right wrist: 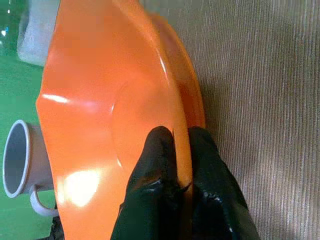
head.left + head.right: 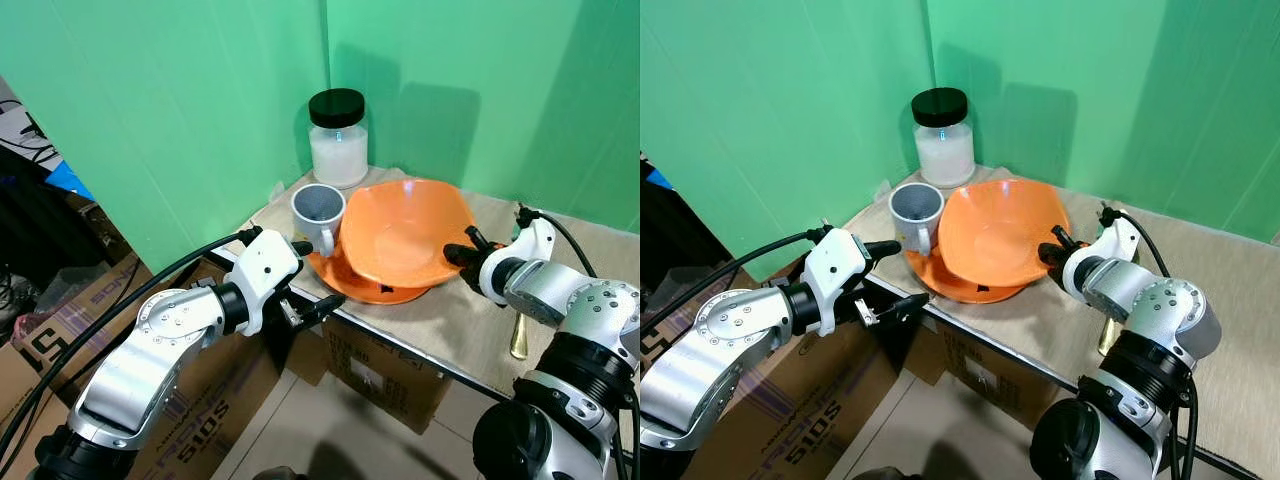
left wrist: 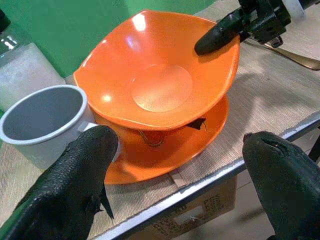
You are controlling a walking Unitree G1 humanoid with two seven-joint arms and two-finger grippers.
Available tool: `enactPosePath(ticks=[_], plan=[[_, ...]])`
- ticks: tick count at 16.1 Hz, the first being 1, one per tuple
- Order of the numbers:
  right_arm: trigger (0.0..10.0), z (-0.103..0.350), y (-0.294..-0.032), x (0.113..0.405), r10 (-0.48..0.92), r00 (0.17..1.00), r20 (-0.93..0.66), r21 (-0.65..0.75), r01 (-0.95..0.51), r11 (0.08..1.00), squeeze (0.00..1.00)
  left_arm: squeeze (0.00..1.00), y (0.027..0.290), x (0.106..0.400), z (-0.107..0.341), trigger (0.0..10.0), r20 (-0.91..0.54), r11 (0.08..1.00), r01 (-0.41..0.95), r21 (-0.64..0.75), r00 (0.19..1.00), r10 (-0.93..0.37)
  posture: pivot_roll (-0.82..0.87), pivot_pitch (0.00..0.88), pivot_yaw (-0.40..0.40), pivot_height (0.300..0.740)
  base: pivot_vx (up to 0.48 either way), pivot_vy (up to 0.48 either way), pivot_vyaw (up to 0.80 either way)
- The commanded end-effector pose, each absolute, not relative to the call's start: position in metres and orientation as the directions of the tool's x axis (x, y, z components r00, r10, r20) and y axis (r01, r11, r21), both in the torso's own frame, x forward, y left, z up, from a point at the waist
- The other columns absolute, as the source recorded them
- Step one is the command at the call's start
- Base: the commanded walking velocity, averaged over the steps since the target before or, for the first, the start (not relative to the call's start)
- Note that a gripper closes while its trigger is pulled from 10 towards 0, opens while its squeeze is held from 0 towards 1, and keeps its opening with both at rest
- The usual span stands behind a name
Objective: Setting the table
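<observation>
An orange bowl (image 2: 405, 230) is held tilted just above an orange plate (image 2: 375, 292) near the table's front left corner. My right gripper (image 2: 462, 255) is shut on the bowl's right rim, one finger inside and one outside, as the right wrist view shows at its fingertips (image 1: 160, 185). A grey mug (image 2: 318, 215) stands touching the plate's left side. My left gripper (image 2: 312, 277) hangs open at the table's front edge, just before the plate and mug, holding nothing. A gold spoon (image 2: 519, 340) lies on the cloth beside my right arm.
A jar (image 2: 338, 140) with a black lid and white contents stands behind the mug against the green backdrop. The table (image 2: 450, 330) is covered with beige cloth. Cardboard boxes (image 2: 380, 380) sit below its front edge. Dark clutter lies at far left.
</observation>
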State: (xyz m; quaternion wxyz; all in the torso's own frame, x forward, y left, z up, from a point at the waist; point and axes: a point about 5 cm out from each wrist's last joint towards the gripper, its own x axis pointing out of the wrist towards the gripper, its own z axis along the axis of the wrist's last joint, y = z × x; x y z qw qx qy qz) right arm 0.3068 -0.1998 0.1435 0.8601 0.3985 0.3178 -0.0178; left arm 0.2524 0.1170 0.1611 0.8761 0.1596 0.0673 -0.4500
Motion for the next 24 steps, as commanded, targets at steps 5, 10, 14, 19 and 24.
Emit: enactPosePath(ticks=[5,10,14,19,24], plan=[[0.0,0.174,-0.212,0.317,0.18,0.883,-0.434,0.716,0.217,0.663,0.0,0.0,0.12,0.257,0.162,10.0,-0.267,0.545,0.805,0.236,0.593,-0.76,0.0,0.0,0.131,0.74,0.0,0.0,0.0],[0.0,0.192,-0.259,0.311,0.055,0.916,-0.398,0.704,0.267,0.658,0.0,0.0,0.119,0.256,0.161,10.0,-0.267,0.541,0.807,0.236,0.589,-0.763,0.0,0.0,0.131,0.74,0.0,0.0,0.0],[0.0,0.17,-0.288,0.289,-0.06,0.848,-0.527,0.6,0.421,0.681,0.0,0.0,0.119,0.255,0.16,10.0,-0.27,0.54,0.809,0.233,0.587,-0.763,0.01,0.0,0.129,0.74,0.0,0.0,0.0],[10.0,0.139,-0.292,0.284,-0.076,0.806,-0.587,0.621,0.509,0.596,0.0,0.0,0.121,0.255,0.16,10.0,-0.277,0.534,0.813,0.234,0.582,-0.765,0.0,0.0,0.14,0.74,0.0,0.0,0.0],[10.0,0.139,-0.29,0.286,-0.053,0.803,-0.594,0.622,0.5,0.603,1.0,0.0,0.122,0.255,0.161,10.0,-0.279,0.536,0.809,0.243,0.587,-0.76,0.01,0.0,0.133,0.74,0.0,0.0,0.0]])
